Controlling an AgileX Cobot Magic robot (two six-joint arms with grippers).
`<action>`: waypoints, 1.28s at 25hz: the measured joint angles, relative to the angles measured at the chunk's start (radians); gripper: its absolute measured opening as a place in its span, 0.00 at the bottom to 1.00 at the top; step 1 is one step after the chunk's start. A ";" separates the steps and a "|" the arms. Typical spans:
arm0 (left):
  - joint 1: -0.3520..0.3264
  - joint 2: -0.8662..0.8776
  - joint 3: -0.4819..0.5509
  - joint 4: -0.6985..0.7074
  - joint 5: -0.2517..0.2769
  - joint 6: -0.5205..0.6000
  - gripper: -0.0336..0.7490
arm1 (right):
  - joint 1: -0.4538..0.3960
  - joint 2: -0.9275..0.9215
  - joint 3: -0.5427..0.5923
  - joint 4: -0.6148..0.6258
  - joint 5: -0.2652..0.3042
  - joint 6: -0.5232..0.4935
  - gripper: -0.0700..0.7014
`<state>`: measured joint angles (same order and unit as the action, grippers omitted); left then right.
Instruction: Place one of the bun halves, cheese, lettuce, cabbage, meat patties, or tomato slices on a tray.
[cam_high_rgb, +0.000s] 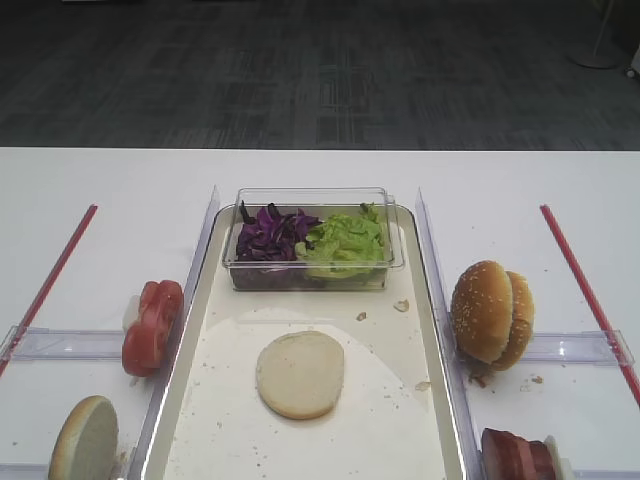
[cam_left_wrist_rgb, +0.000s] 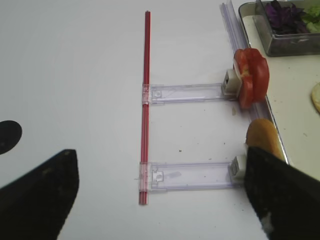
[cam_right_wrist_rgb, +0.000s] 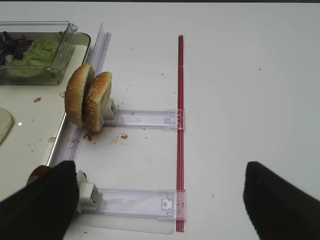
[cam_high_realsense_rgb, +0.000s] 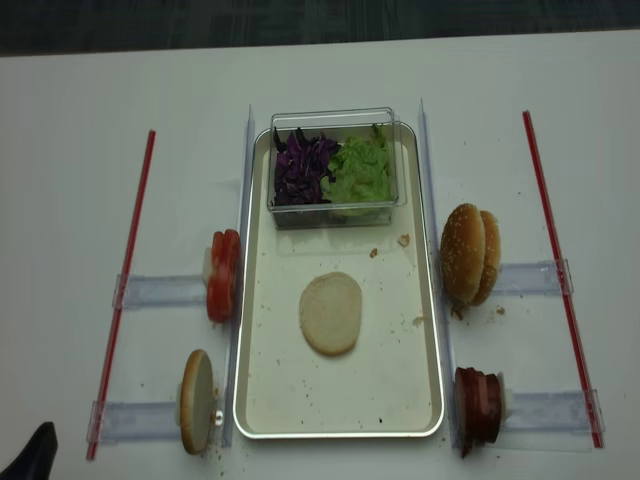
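One pale bun half (cam_high_rgb: 300, 373) (cam_high_realsense_rgb: 331, 312) lies flat on the steel tray (cam_high_rgb: 430, 330) (cam_high_realsense_rgb: 430, 330). Another bun half (cam_high_rgb: 85, 440) (cam_left_wrist_rgb: 262, 137) stands on edge left of the tray, behind my left gripper's right fingertip. Behind it are the tomato slices (cam_high_rgb: 152, 325) (cam_left_wrist_rgb: 251, 77). Purple cabbage (cam_high_rgb: 268, 232) and green lettuce (cam_high_rgb: 345, 243) share a clear tub. Meat patties (cam_high_rgb: 518, 455) (cam_high_realsense_rgb: 478, 408) stand at the near right. Cheese is out of view. My left gripper (cam_left_wrist_rgb: 160, 197) is open and holds nothing. The right gripper (cam_right_wrist_rgb: 160, 200) is also open and holds nothing.
Two sesame buns (cam_high_rgb: 492, 313) (cam_right_wrist_rgb: 90, 100) stand on edge right of the tray. Clear plastic holders (cam_right_wrist_rgb: 145, 119) (cam_left_wrist_rgb: 190, 92) run out to red rods (cam_right_wrist_rgb: 180, 125) (cam_left_wrist_rgb: 145, 100) on both sides. Crumbs dot the tray floor.
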<state>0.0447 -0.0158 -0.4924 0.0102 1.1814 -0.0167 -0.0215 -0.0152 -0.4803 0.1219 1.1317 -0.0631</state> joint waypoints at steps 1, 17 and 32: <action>0.000 0.000 0.000 0.000 0.000 0.000 0.83 | 0.000 0.000 0.000 0.000 0.000 0.000 0.97; 0.000 0.000 0.001 0.005 0.000 0.000 0.83 | 0.000 0.000 0.000 0.000 0.000 0.000 0.97; 0.000 0.000 0.001 0.005 0.000 0.000 0.83 | 0.000 0.000 0.000 0.000 0.000 0.000 0.97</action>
<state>0.0447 -0.0158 -0.4911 0.0153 1.1814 -0.0164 -0.0215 -0.0152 -0.4803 0.1219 1.1317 -0.0631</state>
